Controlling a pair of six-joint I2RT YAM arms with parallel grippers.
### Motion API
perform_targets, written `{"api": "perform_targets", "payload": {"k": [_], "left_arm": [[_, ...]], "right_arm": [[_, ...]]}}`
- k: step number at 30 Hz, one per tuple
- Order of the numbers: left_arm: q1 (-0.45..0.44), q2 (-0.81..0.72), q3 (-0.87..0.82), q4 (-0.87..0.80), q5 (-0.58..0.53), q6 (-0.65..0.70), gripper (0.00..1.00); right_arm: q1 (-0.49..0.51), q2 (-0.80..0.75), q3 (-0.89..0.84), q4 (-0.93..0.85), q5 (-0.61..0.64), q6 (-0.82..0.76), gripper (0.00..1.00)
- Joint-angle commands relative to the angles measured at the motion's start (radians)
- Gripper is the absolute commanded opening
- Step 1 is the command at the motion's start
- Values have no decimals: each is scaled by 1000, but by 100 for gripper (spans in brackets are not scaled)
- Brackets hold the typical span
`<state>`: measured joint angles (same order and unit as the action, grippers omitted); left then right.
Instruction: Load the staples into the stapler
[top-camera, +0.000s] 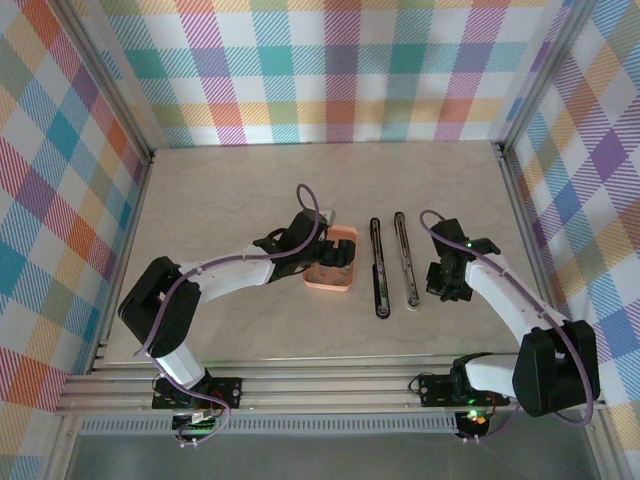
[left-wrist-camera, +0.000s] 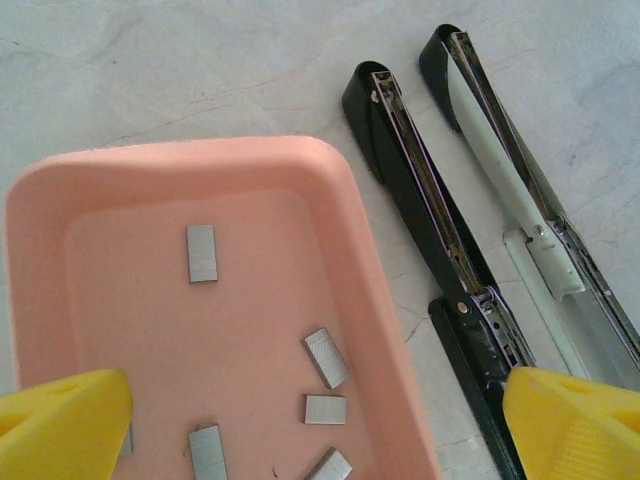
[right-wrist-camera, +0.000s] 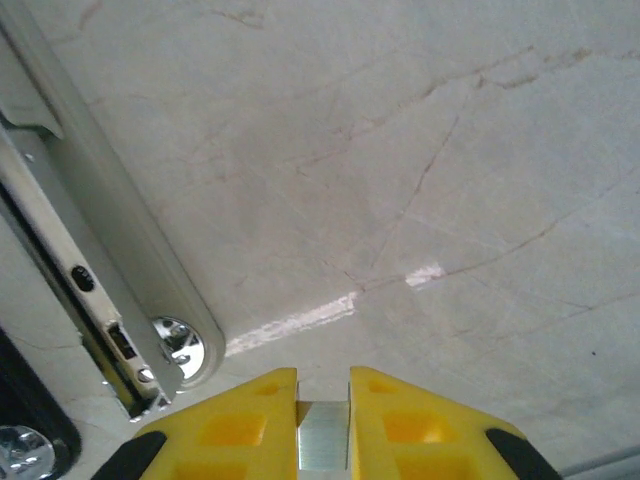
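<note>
right gripper (right-wrist-camera: 323, 390) pinches one staple strip (right-wrist-camera: 323, 437), left gripper (left-wrist-camera: 318, 410) wide open, empty over tray (left-wrist-camera: 200, 160); strip may twist, missing stapler (right-wrist-camera: 130, 250) channel

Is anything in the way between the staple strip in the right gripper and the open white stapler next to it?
Nothing visible. The right gripper is shut on a staple strip, and only bare table lies between it and the white stapler on its left, which lies opened out flat.
</note>
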<state>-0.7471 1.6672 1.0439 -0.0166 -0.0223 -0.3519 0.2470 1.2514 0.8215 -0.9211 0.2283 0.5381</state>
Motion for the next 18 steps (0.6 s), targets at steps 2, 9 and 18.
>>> {"api": "perform_targets", "payload": {"k": [2,9,18], "left_arm": [[20,-7,-2,25,9,-17,95],[37,-14,-12,25,20,-16,95],[54,-22,-42,35,24,-19,95]], "right_arm": [[-7,38,8,-55,6,-8,16],[9,97,19,-56,-27,-16,16],[65,174,60,-24,-62,-23,16]]}}
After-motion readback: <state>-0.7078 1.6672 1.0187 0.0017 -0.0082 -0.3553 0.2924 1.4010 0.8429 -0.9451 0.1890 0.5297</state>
